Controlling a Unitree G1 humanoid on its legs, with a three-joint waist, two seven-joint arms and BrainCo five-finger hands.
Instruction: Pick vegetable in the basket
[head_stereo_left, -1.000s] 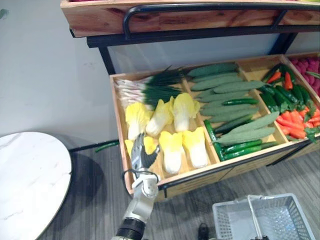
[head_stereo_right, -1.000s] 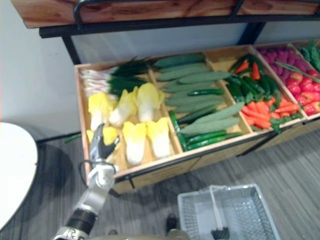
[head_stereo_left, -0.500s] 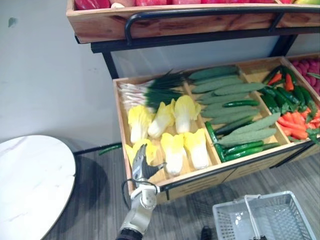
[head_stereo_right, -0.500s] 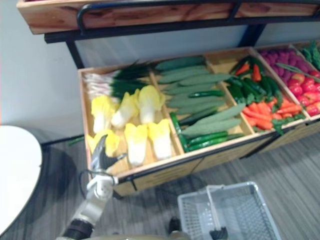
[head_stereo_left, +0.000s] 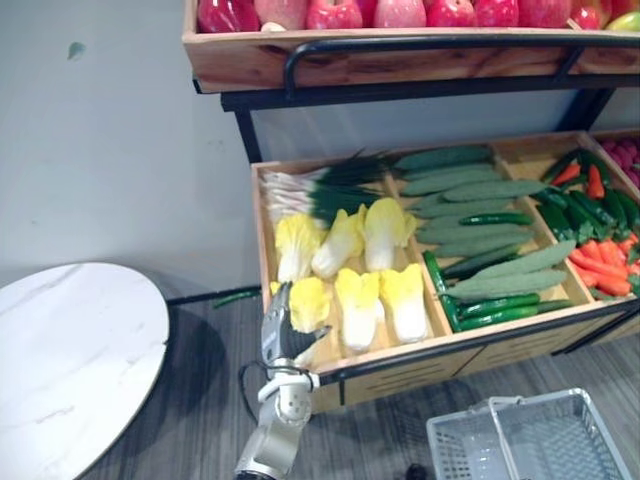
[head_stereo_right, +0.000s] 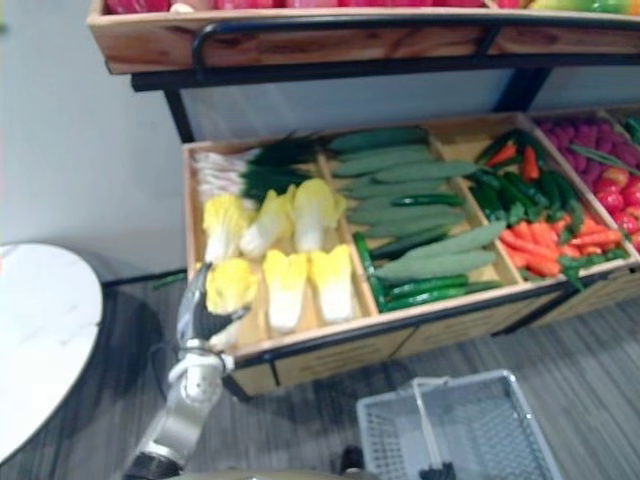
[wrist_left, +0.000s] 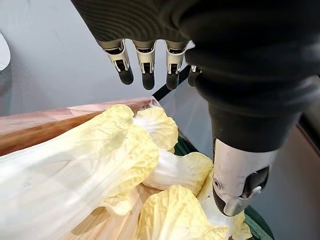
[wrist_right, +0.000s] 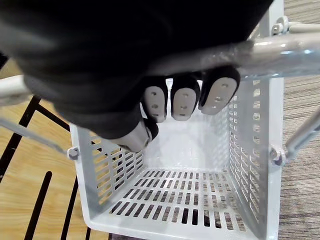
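Beside cabbage (head_stereo_left: 308, 303) — left hand (head_stereo_left: 279, 332) held wide; right hand (wrist_right: 185, 102) curled round basket handle (wrist_right: 280, 52).

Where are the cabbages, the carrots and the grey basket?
napa cabbages (head_stereo_left: 308, 302): left eye view, leafy top of one
carrots (head_stereo_right: 532, 240): right eye view, middle of pile
grey basket (head_stereo_right: 385, 443): right eye view, left wall

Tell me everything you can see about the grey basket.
The basket is light grey plastic, rectangular, with slotted walls and a slotted bottom, and it is empty. Its pale handle is raised, and the right hand is curled round it. The basket is upright over the grey floor, in front of the wooden vegetable crate.
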